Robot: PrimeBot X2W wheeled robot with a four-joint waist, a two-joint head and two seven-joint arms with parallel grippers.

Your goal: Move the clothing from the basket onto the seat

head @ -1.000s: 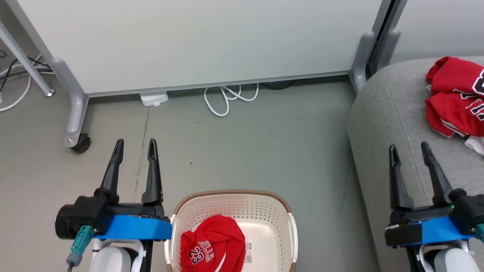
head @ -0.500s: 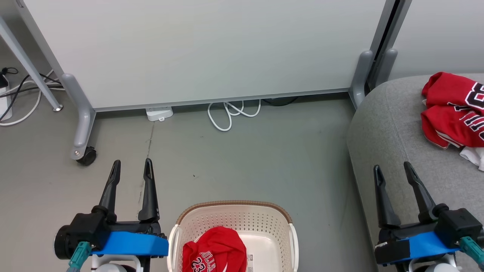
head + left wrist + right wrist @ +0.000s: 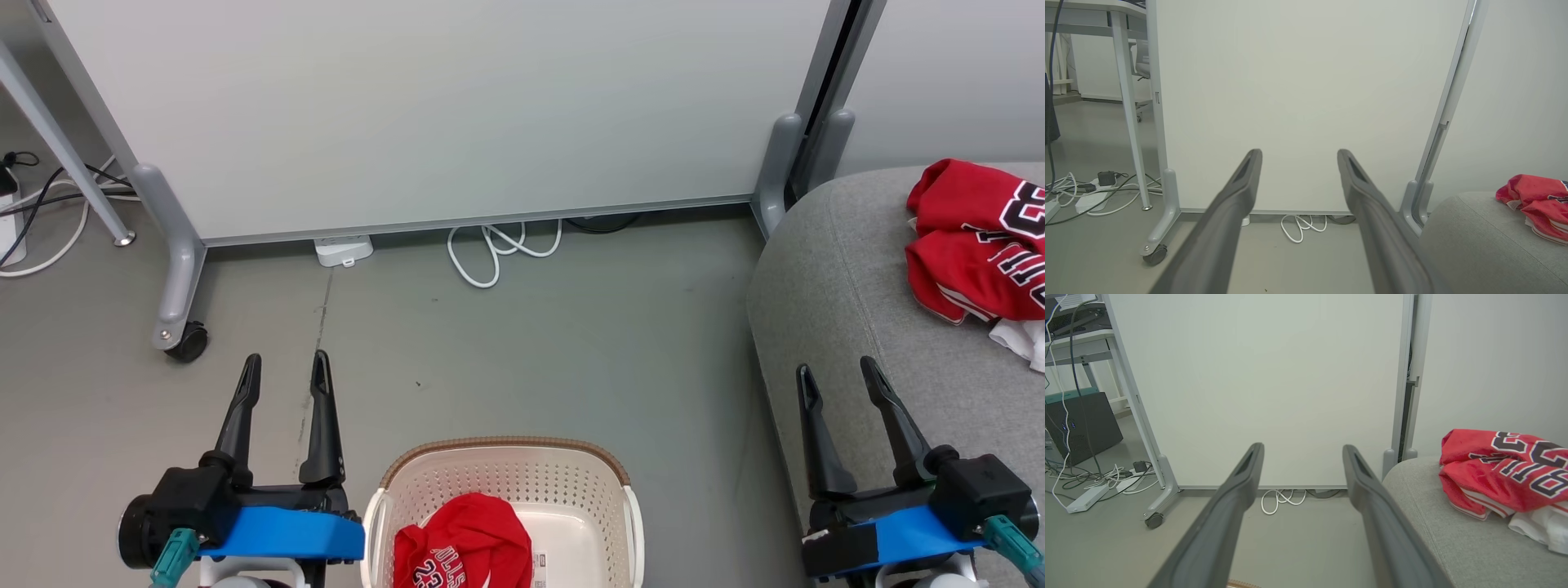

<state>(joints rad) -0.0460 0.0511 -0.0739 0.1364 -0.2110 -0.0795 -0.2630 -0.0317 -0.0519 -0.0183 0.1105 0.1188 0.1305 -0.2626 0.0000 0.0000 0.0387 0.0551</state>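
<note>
Next, the jersey in the basket

One red jersey lies crumpled in the basket, bunched toward its left wall. The basket stands on the floor between the two arms, at the bottom edge of the head view. The other jersey lies on the seat, off to the right, with a bit of white cloth beside it. So the job looks about half done, and the step in hand is the reach into the basket.

The left gripper hangs above the floor just left of the basket, fingers spread as wide as they go and nothing between them. The right gripper hangs over the near edge of the seat, equally wide and equally empty.

The left gripper looks the better placed of the two. It should probably come down from above, clear of the brown rim, and aim for the highest fold of the heap. The fabric looks thin, so a thick bunch is safer than a single layer, with the fingers closed right down. A straight lift, until the hem clears the rim, should keep the light basket from dragging or tipping. On the seat, a spot well in from the rounded edge suits best, near the other jersey, so the cloth does not slide off. The near part of the basket is cut off in the head view, so how much cloth lies there cannot be told.
</note>
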